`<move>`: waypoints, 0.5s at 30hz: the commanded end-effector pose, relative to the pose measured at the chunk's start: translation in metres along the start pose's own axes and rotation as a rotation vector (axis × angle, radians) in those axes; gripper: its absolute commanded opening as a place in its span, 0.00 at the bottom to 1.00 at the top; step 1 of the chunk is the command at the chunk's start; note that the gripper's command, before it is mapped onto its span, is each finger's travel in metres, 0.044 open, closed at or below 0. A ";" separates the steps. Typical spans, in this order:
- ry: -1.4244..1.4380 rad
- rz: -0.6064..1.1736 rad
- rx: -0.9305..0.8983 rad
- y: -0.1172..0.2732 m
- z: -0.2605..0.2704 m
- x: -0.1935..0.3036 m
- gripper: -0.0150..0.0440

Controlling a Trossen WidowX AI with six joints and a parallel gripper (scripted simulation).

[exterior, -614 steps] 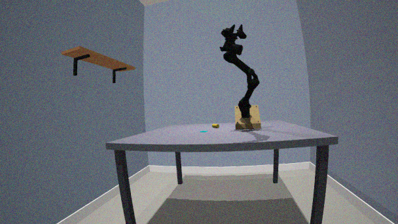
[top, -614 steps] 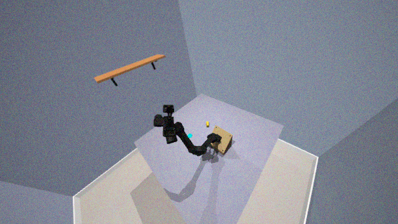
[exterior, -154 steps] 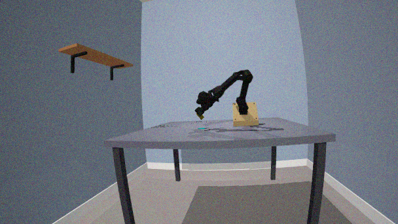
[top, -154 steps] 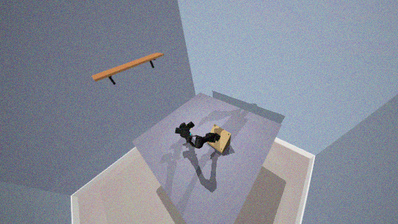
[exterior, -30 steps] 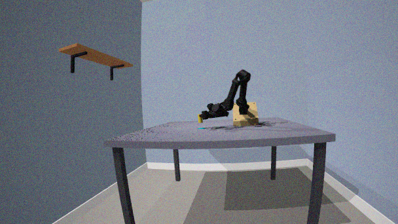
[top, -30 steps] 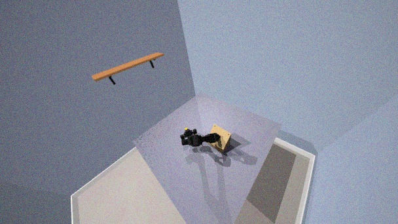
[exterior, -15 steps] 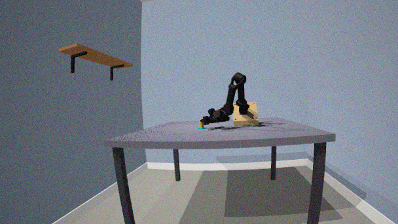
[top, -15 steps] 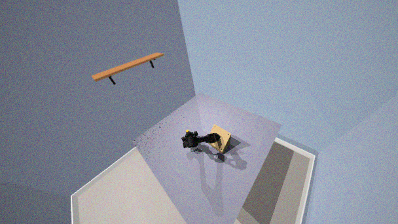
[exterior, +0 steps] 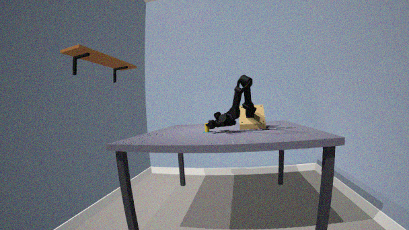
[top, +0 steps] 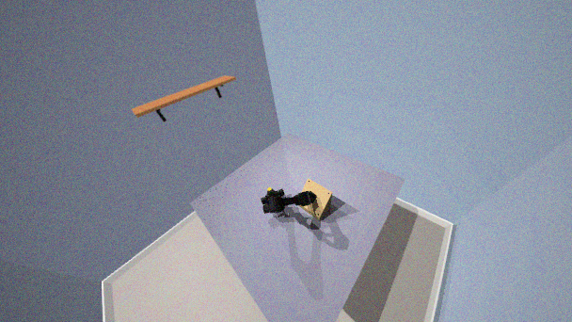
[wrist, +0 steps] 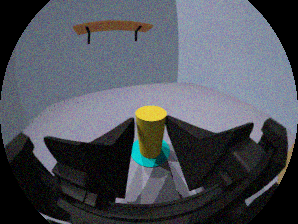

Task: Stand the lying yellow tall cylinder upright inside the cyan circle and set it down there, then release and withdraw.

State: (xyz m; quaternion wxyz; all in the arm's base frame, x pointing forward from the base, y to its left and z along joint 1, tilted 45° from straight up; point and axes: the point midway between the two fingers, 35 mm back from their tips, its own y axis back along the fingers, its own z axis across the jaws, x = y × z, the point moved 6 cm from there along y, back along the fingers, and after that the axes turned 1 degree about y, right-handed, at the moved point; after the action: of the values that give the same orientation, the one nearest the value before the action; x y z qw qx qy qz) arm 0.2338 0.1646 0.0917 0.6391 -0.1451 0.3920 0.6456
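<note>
Yellow cylinder (top: 269, 189) (exterior: 206, 128) (wrist: 150, 132) stands upright, cyan circle (exterior: 204, 132) (wrist: 151, 162) showing around its base.

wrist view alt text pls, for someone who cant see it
A yellow cylinder stands upright on a cyan circle, between the black gripper's parted fingers. Behind, an orange shelf hangs on a wall.
</note>
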 end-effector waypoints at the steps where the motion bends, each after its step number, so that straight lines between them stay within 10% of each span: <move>1: -0.006 -0.004 -0.001 0.000 0.000 0.000 0.70; 6: -0.006 -0.004 -0.001 0.000 0.000 0.000 0.92; 15: -0.009 -0.004 0.002 -0.001 0.002 -0.017 0.93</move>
State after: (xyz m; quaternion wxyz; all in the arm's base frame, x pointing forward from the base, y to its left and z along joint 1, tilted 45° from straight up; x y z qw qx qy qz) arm 0.2348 0.1618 0.0963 0.6398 -0.1434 0.3902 0.6464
